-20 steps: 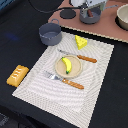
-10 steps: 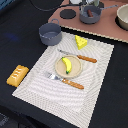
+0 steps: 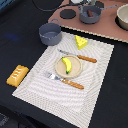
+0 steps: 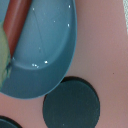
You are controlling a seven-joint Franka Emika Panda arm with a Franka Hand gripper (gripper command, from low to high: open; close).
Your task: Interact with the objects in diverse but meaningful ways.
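The jaws are set wide open, though from the wrist they don't show plainly, and from across the room the arm's end is cropped at the far edge of the scene. What the wrist camera looks down on is a blue-grey pan (image 4: 42, 47) with the brown sausage (image 4: 17, 22) lying along its inside, which suits a pretend-cooking arrangement, since the pan sits on a pink toy stove (image 3: 107, 27) right beside its round black burners (image 4: 71, 107). I'd judge the arm hovers here either to lift the sausage out or because it belongs in the pan. Nearer me, on the dark tabletop (image 3: 20, 30), the small grey pot (image 3: 50, 33) stands upright just off the corner of the striped place mat (image 3: 95, 95), handy for receiving food. The cheese wedge (image 3: 80, 41) rests on the mat's far edge. At the mat's middle the banana (image 3: 67, 64) lies on the round plate (image 3: 59, 71), with the knife (image 3: 80, 57) on its far side and the fork (image 3: 65, 80) on the near side, laid like a place setting. The orange bread slab (image 3: 17, 75) lies well apart, off the mat toward the exterior view's left.
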